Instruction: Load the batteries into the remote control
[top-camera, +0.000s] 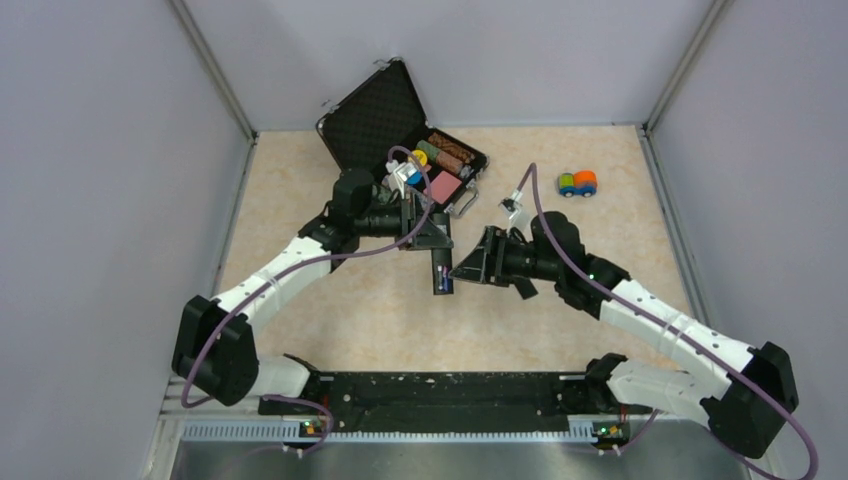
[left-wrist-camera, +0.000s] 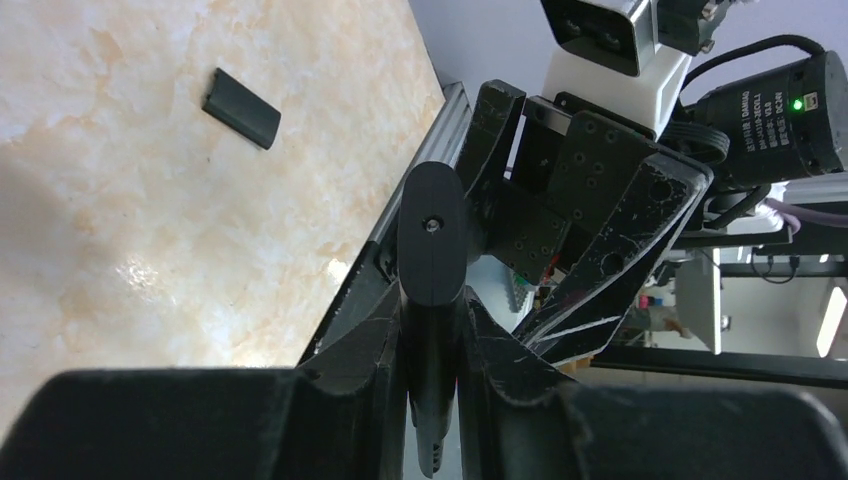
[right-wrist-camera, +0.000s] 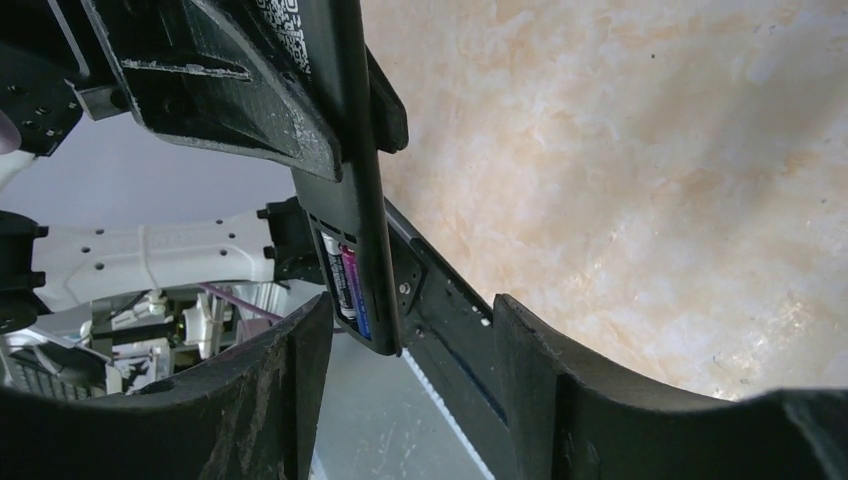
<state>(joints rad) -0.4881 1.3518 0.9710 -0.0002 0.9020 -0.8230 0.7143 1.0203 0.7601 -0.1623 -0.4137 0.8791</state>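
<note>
My left gripper (top-camera: 430, 240) is shut on the upper part of the slim black remote control (top-camera: 441, 272) and holds it above the table, lower end toward the arm bases. In the left wrist view the remote (left-wrist-camera: 432, 235) shows end-on, clamped between the fingers of the left gripper (left-wrist-camera: 432, 335). In the right wrist view the remote's (right-wrist-camera: 345, 170) open back compartment holds both batteries (right-wrist-camera: 346, 285), one purple and one dark with a pale end. My right gripper (right-wrist-camera: 410, 375) is open; its fingers straddle the remote's lower end without touching it. It shows at the remote's right in the top view (top-camera: 468, 267).
The small flat black cover piece (left-wrist-camera: 241, 107) lies on the marble tabletop. An open black foam-lined case (top-camera: 375, 115) of chips stands at the back behind the left gripper. A small colourful toy car (top-camera: 577, 183) sits at the back right. Grey walls enclose the table.
</note>
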